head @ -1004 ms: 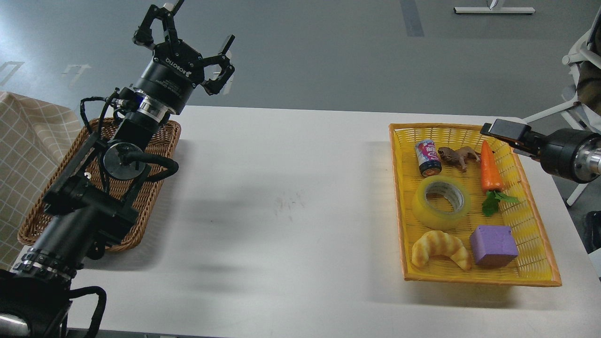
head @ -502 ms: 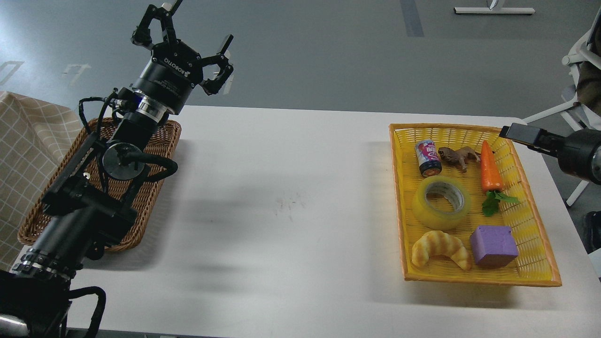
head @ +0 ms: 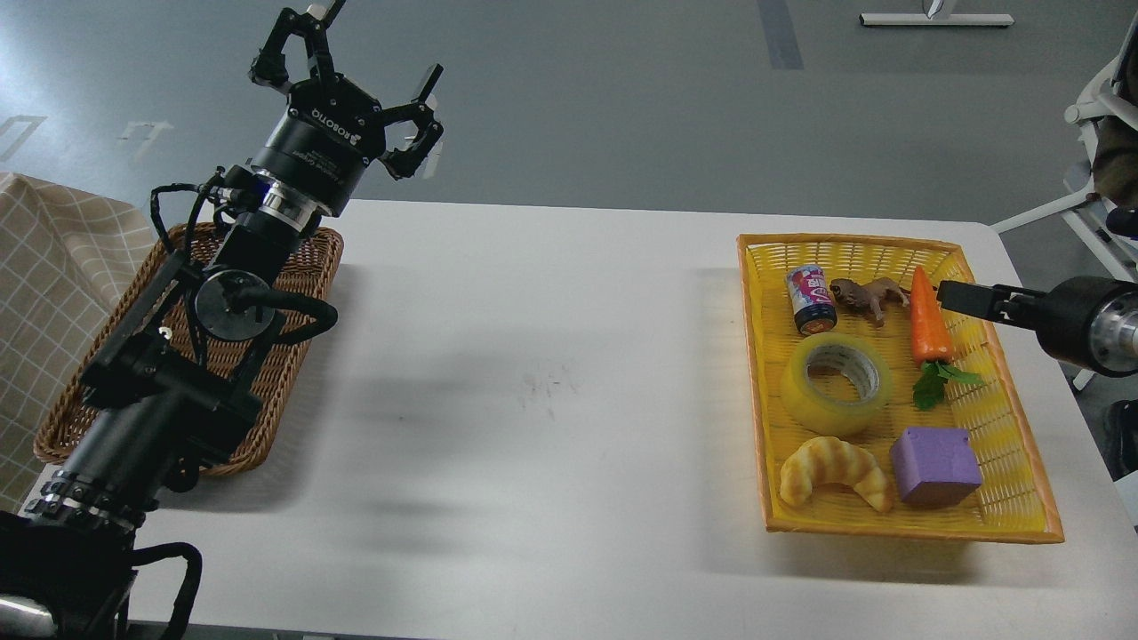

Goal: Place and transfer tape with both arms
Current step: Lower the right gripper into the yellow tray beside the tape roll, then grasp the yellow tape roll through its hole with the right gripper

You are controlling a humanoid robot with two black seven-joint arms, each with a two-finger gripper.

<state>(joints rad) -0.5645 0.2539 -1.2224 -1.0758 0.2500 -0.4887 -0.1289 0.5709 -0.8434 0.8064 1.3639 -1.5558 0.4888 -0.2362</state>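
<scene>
— Wide roll of translucent yellow packing tape (head: 837, 384)?
— Flat in the yellow plastic basket (head: 1022, 462), right of frame.
— Grippers?
— Left black gripper (head: 356, 67), upper left: fingers spread, empty. Right black gripper (head: 965, 296), right edge: edge-on, state unclear.

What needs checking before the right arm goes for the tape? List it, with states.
1. Tape lies flat in the yellow basket, core up: ok.
2. Top of the tape uncovered: ok.
3. Carrot and can close beside the tape: not ok.
4. Right tool open: cannot tell.
5. Left tool open, empty, raised: ok.
6. Wicker basket free: cannot tell, arm hides it.
</scene>
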